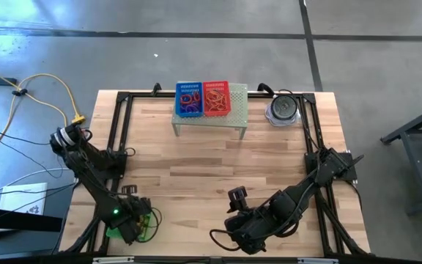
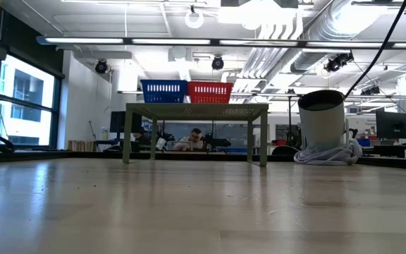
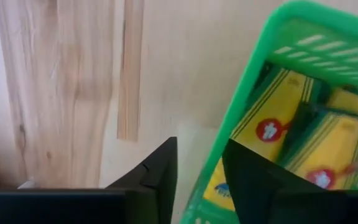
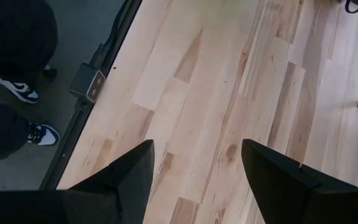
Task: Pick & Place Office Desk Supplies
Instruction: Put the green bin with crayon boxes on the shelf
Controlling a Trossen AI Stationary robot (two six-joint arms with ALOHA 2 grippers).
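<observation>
Green mesh basket (image 3: 272,93) holds yellow blocks (image 3: 272,130); left gripper (image 3: 197,180) fingers straddle its wall, one inside, one outside, clamping not confirmed. Right gripper (image 4: 194,180), well right of that basket, hovers over bare worktop (image 4: 229,93), fingers apart.

Wood table (image 1: 196,169): stand (image 1: 209,119), green basket (image 1: 134,227), cup (image 1: 282,108).

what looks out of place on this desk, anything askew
The green basket sits alone at the table's near edge under the left gripper, far from the blue basket and red basket on the stand.
</observation>
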